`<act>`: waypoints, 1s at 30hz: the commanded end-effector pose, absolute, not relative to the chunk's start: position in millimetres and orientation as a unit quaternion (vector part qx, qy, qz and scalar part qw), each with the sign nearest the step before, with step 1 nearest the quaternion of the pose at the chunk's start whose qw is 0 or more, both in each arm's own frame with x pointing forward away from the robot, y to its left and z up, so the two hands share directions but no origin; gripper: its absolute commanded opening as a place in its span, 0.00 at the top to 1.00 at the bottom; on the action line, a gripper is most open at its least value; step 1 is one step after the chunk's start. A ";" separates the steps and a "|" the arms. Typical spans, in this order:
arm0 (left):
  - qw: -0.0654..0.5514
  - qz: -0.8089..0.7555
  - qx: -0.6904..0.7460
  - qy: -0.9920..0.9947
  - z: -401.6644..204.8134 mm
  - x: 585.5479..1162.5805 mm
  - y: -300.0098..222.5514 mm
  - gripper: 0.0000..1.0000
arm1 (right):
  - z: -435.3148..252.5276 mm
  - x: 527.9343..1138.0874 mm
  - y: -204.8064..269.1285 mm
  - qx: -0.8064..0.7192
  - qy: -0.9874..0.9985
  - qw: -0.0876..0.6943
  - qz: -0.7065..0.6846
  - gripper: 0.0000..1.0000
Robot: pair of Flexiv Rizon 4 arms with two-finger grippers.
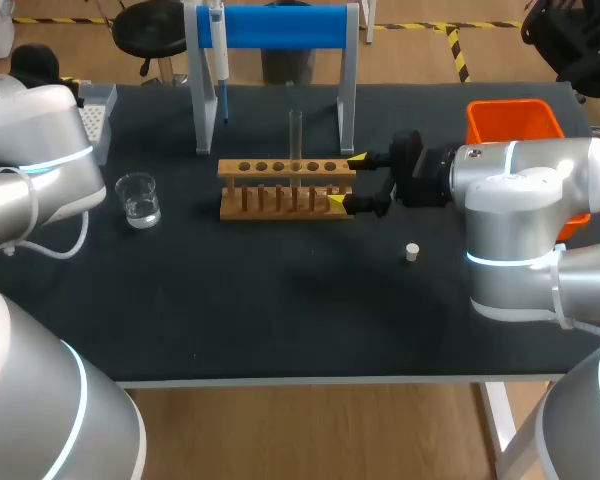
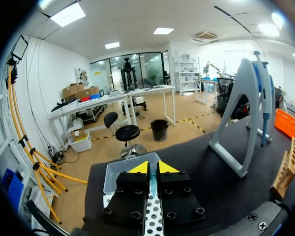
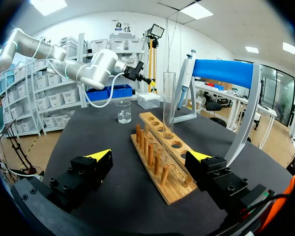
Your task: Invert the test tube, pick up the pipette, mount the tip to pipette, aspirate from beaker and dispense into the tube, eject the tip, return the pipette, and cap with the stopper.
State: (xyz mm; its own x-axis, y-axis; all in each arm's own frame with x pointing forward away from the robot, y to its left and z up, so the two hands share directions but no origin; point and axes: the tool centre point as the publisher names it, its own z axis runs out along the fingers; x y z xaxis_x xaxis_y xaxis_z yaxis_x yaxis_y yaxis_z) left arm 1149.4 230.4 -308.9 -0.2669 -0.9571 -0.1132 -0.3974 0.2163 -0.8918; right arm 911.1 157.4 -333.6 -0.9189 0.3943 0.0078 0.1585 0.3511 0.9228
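Observation:
A clear test tube [image 1: 295, 135] [image 3: 169, 103] stands upright in the wooden rack [image 1: 285, 188] [image 3: 160, 160]. My right gripper [image 1: 351, 181] [image 3: 150, 162] is open, its yellow-tipped fingers on either side of the rack's right end without touching it. The pipette [image 1: 218, 50] [image 2: 264, 96] [image 3: 184, 81] hangs on the blue-topped stand [image 1: 280, 28]. A beaker [image 1: 138, 200] [image 3: 123, 112] of clear liquid sits left of the rack. The white stopper [image 1: 412, 252] lies on the table near the right arm. My left gripper [image 2: 151, 168] is closed on a thin clear item, over the tip box [image 1: 98, 115] [image 2: 119, 173].
An orange bin [image 1: 515, 122] [image 2: 289, 123] stands at the back right behind the right arm. The stand's grey legs [image 1: 348, 95] [image 2: 238, 123] rise just behind the rack. The dark table [image 1: 280, 310] stretches bare in front of the rack.

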 end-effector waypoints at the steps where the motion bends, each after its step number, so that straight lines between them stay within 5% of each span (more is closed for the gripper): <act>1: 0.360 -0.392 -0.489 0.692 -303.5 1144.7 229.6 1.00 | -334.3 910.2 157.8 0.171 0.814 0.111 0.544 0.00; 12: 0.335 -0.408 -0.425 0.736 -273.2 1113.0 210.9 1.00 | -334.3 910.2 157.8 0.171 0.814 0.111 0.544 0.00; 17: 0.270 -0.435 -0.334 0.791 -251.6 1083.5 185.1 1.00 | -334.3 910.2 157.8 0.171 0.814 0.111 0.544 0.00; 30: 0.270 -0.435 -0.334 0.791 -251.6 1083.5 185.1 1.00 | -334.3 910.2 157.8 0.171 0.814 0.111 0.544 0.00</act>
State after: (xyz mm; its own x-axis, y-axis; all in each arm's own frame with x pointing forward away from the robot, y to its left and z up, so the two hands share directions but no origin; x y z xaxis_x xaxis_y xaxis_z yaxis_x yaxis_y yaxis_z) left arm 1084.0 182.4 -255.0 -0.5770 -0.7987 -0.1708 -0.2824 0.3913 -0.8759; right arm 911.1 157.4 -333.6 -0.9189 0.3944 0.0078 0.1585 0.3511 0.9228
